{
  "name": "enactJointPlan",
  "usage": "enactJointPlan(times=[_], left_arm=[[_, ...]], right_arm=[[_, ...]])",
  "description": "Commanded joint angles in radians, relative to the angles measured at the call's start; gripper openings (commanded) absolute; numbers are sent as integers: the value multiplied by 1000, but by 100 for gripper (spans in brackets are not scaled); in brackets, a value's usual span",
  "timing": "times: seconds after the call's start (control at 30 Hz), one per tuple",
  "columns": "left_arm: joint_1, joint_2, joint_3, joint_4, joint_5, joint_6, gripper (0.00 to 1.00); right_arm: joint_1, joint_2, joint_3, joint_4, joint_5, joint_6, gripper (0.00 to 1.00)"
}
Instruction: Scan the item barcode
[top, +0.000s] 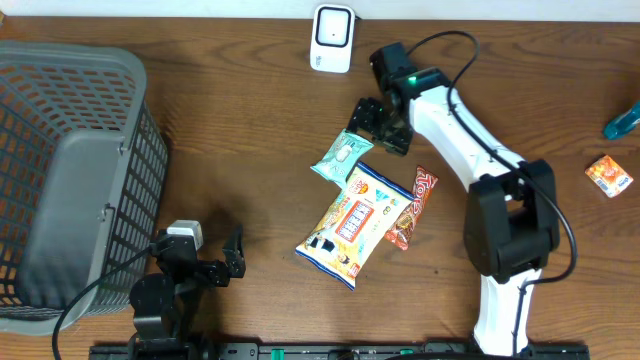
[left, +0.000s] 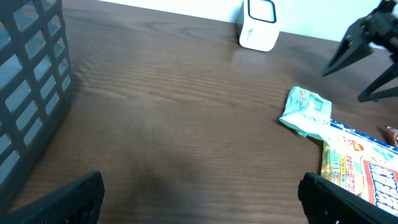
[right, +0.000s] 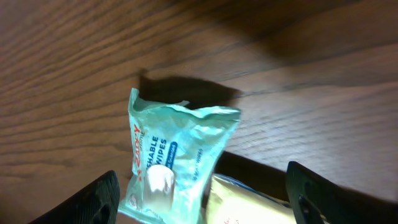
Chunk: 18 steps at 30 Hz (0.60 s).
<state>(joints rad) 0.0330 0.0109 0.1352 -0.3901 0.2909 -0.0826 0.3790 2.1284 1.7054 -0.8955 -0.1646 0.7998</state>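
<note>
A teal pack of wipes (top: 342, 157) lies on the wooden table, its lower end resting against a large yellow snack bag (top: 353, 222). My right gripper (top: 378, 128) hovers just above and to the right of the pack. In the right wrist view the wipes (right: 168, 155) sit between its two dark fingers (right: 93, 200), and the right gripper (right: 205, 194) stands open, touching nothing. A white scanner (top: 332, 38) stands at the table's back edge. Near the front left, my left gripper (top: 232, 258) is open and empty over bare wood (left: 202, 202).
A grey plastic basket (top: 70, 180) fills the left side. A red snack bar (top: 412, 205) lies beside the yellow bag. At the far right sit a small orange box (top: 608, 175) and a teal object (top: 622, 122) at the edge.
</note>
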Motion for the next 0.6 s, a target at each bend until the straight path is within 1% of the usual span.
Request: enactJointPlan(times=[0.0, 0.07, 0.23, 0.3, 0.33, 0.37, 0.4, 0.43, 0.47, 0.57], left_arm=[[6, -5, -15, -19, 12, -9, 100], [6, -5, -15, -19, 12, -9, 100], [6, -5, -15, -19, 12, -9, 100], [6, -5, -15, -19, 12, -9, 100], [6, -5, -15, -19, 12, -9, 100], [6, -5, -15, -19, 12, -9, 100], [6, -5, -15, -19, 12, -9, 100], [6, -5, -15, -19, 12, -9, 100], [6, -5, -15, -19, 12, -9, 100], [6, -5, -15, -19, 12, -9, 100]], right_arm=[[10, 56, -8, 18, -3, 26, 77], [10, 80, -8, 17, -3, 62, 73], [14, 120, -8, 49, -7, 68, 70], [19, 147, -8, 58, -16, 67, 67], [24, 179, -8, 68, -31, 64, 63], [27, 201, -8, 75, -42, 59, 56], [29, 217, -8, 79, -58, 59, 44], [29, 244, -8, 77, -88, 58, 16], [29, 258, -8, 75, -108, 50, 1], [27, 280, -8, 73, -126, 6, 1]])
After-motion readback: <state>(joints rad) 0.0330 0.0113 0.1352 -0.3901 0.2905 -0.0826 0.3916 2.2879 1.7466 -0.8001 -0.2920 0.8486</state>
